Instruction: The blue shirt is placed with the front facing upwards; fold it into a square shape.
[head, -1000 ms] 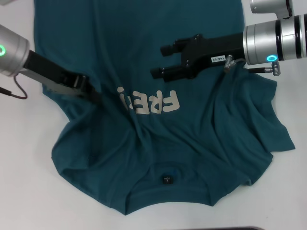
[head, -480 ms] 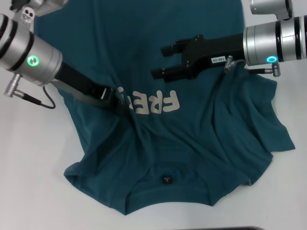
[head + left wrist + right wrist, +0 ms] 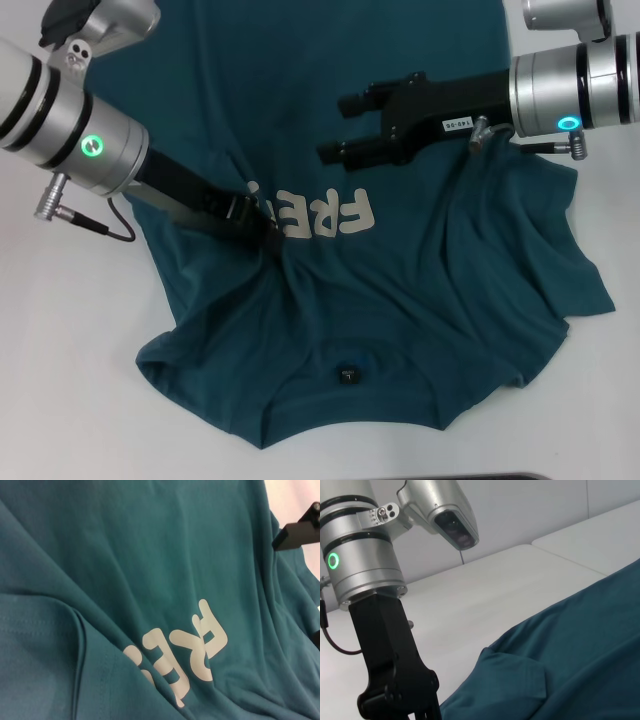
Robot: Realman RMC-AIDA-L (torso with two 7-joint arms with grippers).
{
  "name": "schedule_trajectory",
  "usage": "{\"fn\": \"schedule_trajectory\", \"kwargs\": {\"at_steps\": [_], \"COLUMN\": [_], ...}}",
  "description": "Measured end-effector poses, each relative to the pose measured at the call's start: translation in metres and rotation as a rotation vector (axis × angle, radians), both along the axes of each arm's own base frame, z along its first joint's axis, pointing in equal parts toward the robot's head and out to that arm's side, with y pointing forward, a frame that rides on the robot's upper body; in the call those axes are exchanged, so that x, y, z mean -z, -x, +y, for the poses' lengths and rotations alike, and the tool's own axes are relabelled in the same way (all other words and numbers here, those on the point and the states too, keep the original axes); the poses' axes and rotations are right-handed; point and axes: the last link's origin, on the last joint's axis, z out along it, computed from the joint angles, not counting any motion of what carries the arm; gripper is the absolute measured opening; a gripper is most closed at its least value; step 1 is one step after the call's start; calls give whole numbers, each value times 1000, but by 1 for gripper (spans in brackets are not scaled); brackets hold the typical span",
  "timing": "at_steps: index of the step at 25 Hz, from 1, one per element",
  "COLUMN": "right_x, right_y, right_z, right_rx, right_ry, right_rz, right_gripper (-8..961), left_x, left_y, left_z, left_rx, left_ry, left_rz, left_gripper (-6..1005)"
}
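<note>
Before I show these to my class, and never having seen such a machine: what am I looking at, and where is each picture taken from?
This is a two-armed robot folding laundry. The wide picture comes from a camera on its head, looking down at a white table. The other two come from cameras on its wrists. Spread on the table is a large dark teal-blue cotton t-shirt with pale cream block lettering and a small black neck label. The left gripper is shut on a fold of the shirt's cloth beside the lettering. The right gripper hangs open over the shirt, holding nothing. The right wrist view shows the left arm from the side.
</note>
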Motion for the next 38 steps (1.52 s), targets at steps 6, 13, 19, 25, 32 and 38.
{"fn": "schedule_trajectory", "kwargs": {"at_steps": [6, 13, 19, 25, 32, 38], "right_x": [0, 0, 0, 0, 0, 0], "right_y": [0, -2, -3, -3, -3, -3], "right_z": [1, 1, 2, 3, 3, 3], "right_rx": [-2, 3, 6, 8, 9, 9], "right_ry": [-4, -6, -12, -16, -16, -16], "right_rz": [-4, -14, -18, -21, -21, -21], "right_gripper": [815, 814, 814, 814, 815, 814], "left_x": [-8, -19, -15, -5, -6, -38], "left_y": [-4, -13, -14, -12, -10, 0], "left_z": [4, 7, 0, -6, -8, 1], "left_rx": [17, 47, 33, 30, 33, 26], "left_ry": [-34, -49, -14, 7, -2, -119], "left_rz": [-15, -24, -38, -44, -54, -28], "left_gripper": [403, 554, 774, 894, 909, 909]}}
